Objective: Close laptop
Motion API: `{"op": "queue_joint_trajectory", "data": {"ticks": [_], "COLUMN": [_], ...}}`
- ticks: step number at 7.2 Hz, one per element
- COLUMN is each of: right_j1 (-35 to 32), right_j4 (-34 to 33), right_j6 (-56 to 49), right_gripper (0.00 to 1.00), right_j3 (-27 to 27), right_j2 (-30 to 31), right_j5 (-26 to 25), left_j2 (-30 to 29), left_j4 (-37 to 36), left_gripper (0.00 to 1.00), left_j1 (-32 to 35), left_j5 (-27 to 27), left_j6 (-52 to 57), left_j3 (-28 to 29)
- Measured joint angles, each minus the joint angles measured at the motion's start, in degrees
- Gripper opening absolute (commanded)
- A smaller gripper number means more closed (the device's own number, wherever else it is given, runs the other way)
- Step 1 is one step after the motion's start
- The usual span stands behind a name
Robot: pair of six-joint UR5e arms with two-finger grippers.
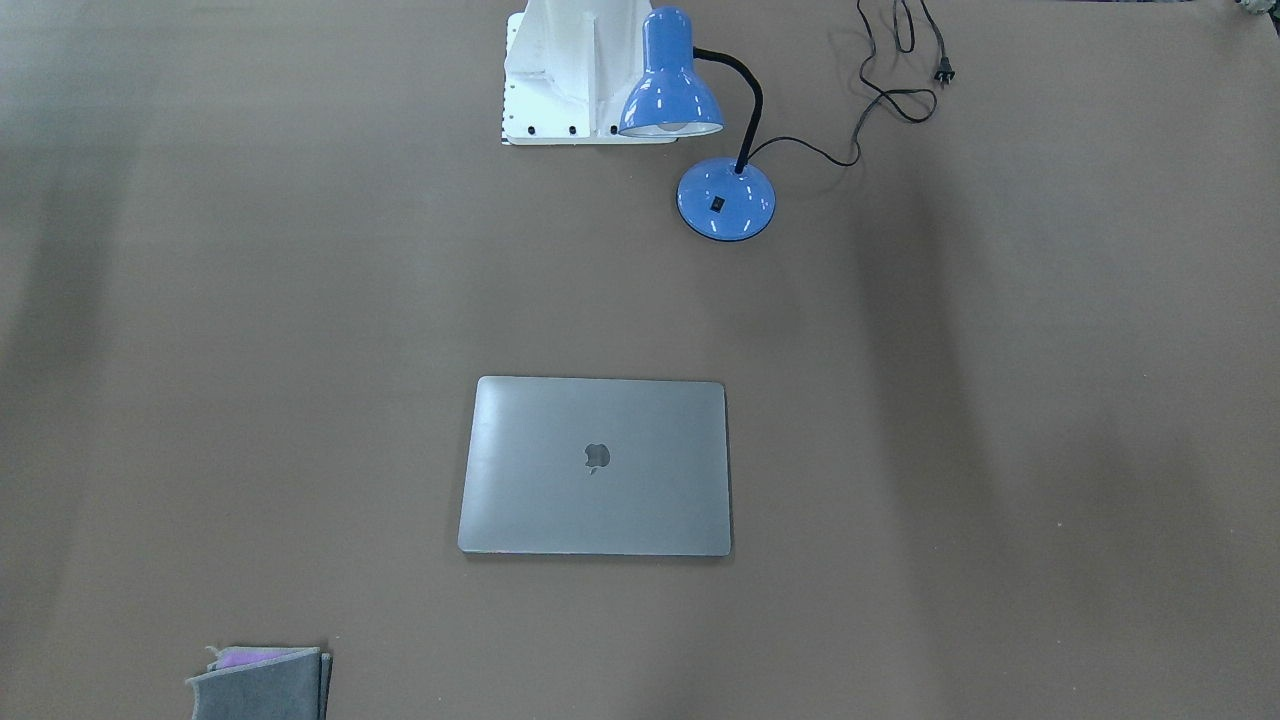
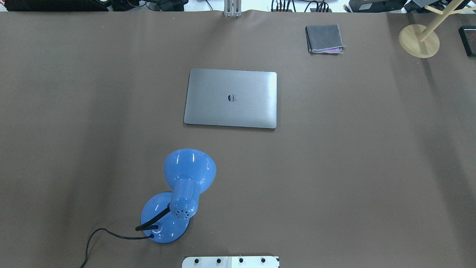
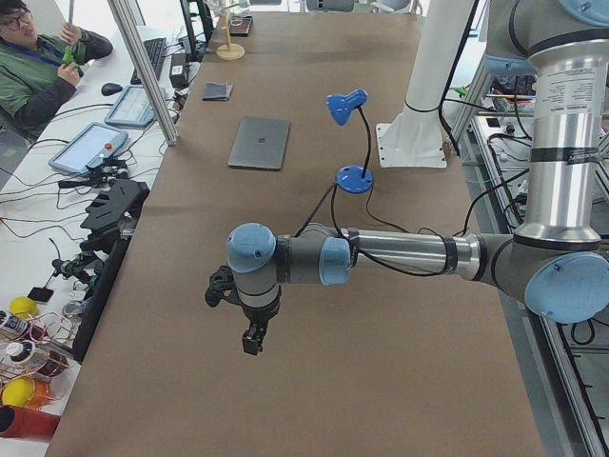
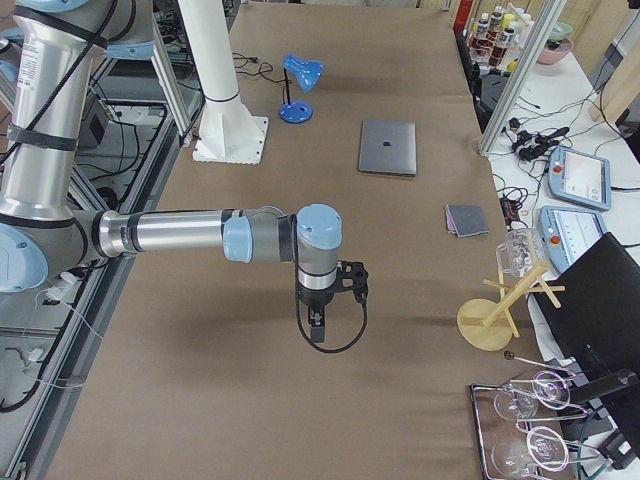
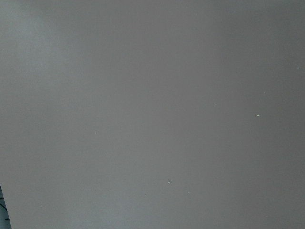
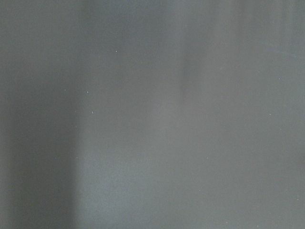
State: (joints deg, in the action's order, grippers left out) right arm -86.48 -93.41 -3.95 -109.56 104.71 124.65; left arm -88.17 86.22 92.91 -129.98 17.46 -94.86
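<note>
Two arms, one brown paper-covered desk (image 2: 372, 167), matte and flat. Note for your log: neither arm shows in the overhead or front views.

- Left gripper (image 3: 253, 341): hangs pointing down over bare desk at the robot's left end, well apart from the laptop. It shows only in the side view, so you cannot tell how far it is open, but it holds nothing.
- Right gripper (image 4: 316, 330): same posture at the right end, same verdict: cannot tell how far it is open, but empty. Both wrist cameras show only blank desk.
- Laptop (image 2: 231, 98): mid-desk, on the far side from the robot's base, square to the desk edges. The lid is down flat on the base, logo up, with no gap visible. Judged from this, the closing looks done.
- Handling: a stiff, thin grey metal slab with rounded corners. The smooth, slightly glossy lid is likely slippery under pads, and there is probably some weight. The glass under the lid is fragile, so if you reseat it, press flat and gently near the lid's free edge, never pinch. Which edge carries the hinge cannot be told.
- Blue lamp (image 2: 186, 186): glossy shade, black gooseneck, round base, near the robot on the left.
- Grey fabric pouch (image 2: 324, 38): soft, folded, far right.
</note>
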Motion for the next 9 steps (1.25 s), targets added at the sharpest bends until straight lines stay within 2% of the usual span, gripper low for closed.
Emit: {"op": "queue_joint_trajectory", "data": {"ticks": [9], "right_j1": [0.1], "right_j4": [-0.1], "right_j6": [-0.2], "right_gripper": [1.00], "right_j3": [0.8], "right_j2": [0.0], "right_j5": [1.0], "left_j2": [2.4], "left_j4": [0.2], "left_gripper": [0.98], "left_j1": [0.0], "left_j5": [0.1], "left_j6": [-0.1], "left_j3": [-0.2]}}
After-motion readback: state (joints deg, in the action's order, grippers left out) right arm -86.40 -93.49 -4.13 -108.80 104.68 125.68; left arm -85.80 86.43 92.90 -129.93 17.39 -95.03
